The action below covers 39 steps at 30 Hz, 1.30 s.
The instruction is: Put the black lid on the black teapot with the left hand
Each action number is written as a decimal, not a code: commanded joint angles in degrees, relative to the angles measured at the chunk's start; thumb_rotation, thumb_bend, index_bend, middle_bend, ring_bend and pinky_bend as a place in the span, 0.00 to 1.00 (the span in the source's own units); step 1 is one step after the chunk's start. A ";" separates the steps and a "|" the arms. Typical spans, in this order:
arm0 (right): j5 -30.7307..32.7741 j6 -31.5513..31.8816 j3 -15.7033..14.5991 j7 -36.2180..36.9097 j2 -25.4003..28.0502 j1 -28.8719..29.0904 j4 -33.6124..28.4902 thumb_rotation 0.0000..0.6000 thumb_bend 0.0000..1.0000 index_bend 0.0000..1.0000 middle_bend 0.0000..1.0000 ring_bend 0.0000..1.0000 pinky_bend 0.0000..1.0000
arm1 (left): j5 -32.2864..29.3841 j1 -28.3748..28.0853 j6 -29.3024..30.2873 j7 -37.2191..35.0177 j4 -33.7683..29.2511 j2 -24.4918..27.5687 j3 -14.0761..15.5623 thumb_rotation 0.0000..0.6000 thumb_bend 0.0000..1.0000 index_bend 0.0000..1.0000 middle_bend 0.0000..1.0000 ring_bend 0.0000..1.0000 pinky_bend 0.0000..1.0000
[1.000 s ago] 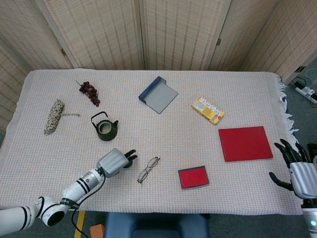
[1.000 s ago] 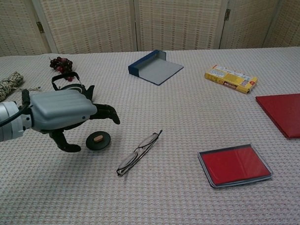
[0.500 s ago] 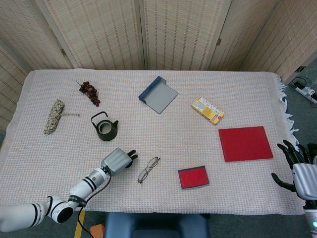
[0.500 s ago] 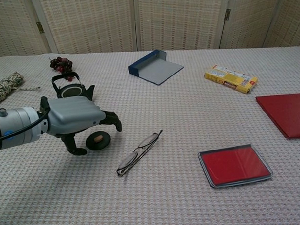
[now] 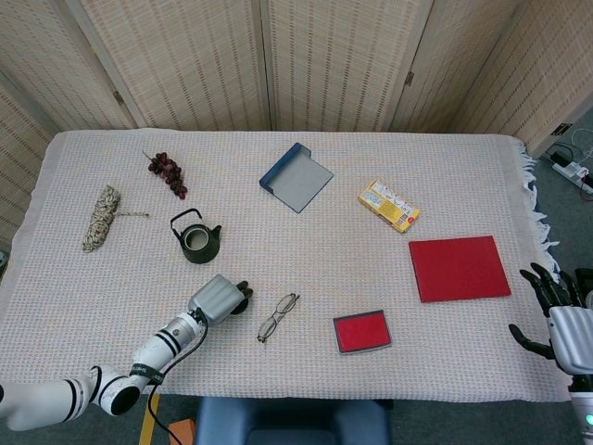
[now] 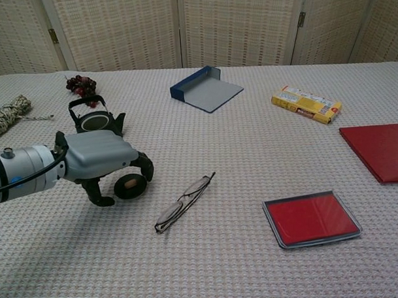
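The left hand (image 6: 98, 162) has dropped low over the lid (image 6: 129, 185) and its fingers (image 6: 146, 165), which a moment ago reached out past it, have now curled down around it, thumb on the near side, the others on the far side. Whether they actually touch the lid yet I cannot tell; it still looks flat on the tablecloth (image 6: 242, 252), so call this a grasp closing rather than made. The lid lies under the palm, just left of the glasses (image 6: 183, 203). The teapot (image 6: 95, 118) stands open and upright a little further back, near the grapes (image 6: 81, 84). That means the pick-up is the step in hand; lifting and carrying back to the pot remain. The right hand (image 5: 563, 320) hangs off the table's right edge, fingers spread, holding nothing.
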 commanded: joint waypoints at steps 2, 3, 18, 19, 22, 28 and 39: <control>0.01 0.05 0.02 -0.01 0.01 -0.04 -0.01 1.00 0.29 0.11 0.09 0.19 0.00 | 0.25 -0.19 0.26 -0.96 1.27 -0.77 0.29 1.00 0.23 0.30 0.27 0.80 0.73; 0.02 0.09 0.03 -0.01 0.02 -0.07 -0.01 1.00 0.29 0.11 0.09 0.19 0.00 | 0.27 -0.22 0.27 -1.25 1.58 -0.95 0.34 1.00 0.23 0.31 0.28 0.80 0.73; 0.16 0.08 0.12 -0.22 0.05 -0.17 -0.11 1.00 0.29 0.12 0.11 0.19 0.00 | 3.45 0.01 3.39 -7.04 3.35 -0.69 0.23 1.00 0.27 0.42 0.40 0.85 0.75; 0.15 0.06 0.12 -0.23 0.05 -0.16 -0.12 1.00 0.29 0.12 0.11 0.19 0.00 | 3.46 0.06 3.70 -7.41 2.95 -0.19 -0.01 1.00 0.27 0.42 0.41 0.85 0.75; 0.12 0.03 0.12 -0.31 0.02 -0.14 -0.16 1.00 0.29 0.12 0.11 0.19 0.00 | 2.95 0.03 4.29 -9.04 1.50 1.72 -1.21 1.00 0.27 0.42 0.41 0.85 0.75; 0.10 0.13 0.08 -0.50 0.00 -0.25 -0.30 1.00 0.29 0.12 0.11 0.19 0.00 | 0.22 -0.78 4.49 -11.81 0.39 4.94 -4.70 1.00 0.27 0.42 0.41 0.85 0.75; 0.26 0.15 0.04 -0.66 0.07 -0.44 -0.44 1.00 0.29 0.12 0.11 0.19 0.00 | -9.59 -4.20 0.55 -10.91 7.25 4.09 -8.98 1.00 0.27 0.40 0.41 0.85 0.75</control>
